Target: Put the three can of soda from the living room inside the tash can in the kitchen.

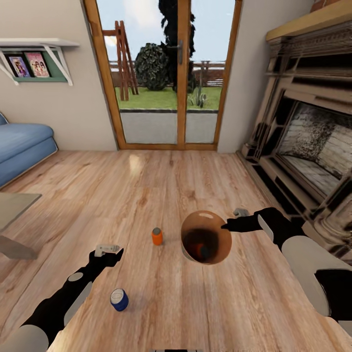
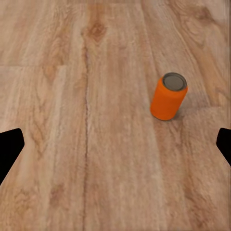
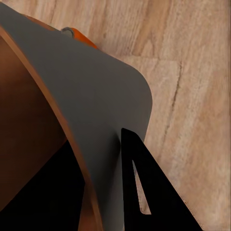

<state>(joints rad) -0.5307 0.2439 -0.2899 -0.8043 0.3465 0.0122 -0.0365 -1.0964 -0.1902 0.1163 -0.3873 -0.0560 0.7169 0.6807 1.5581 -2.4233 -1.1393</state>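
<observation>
Right claw (image 1: 230,226): clamped on the bin's (image 1: 220,244) rim, one orange can inside.
Left claw (image 1: 111,250): spread, empty.
Orange can (image 1: 157,236): upright, light, rigid, slick; best gripped mid-body.
Blue can (image 1: 119,299): upright on the floor.

A wood-framed glass door (image 1: 168,73) is seen at the upper centre, with lawn and a dark shrub (image 1: 152,66) behind it. A blue sofa (image 1: 22,146) is placed at the left edge, under a white wall shelf (image 1: 36,44). A fireplace (image 1: 313,142) is set at the right.
</observation>
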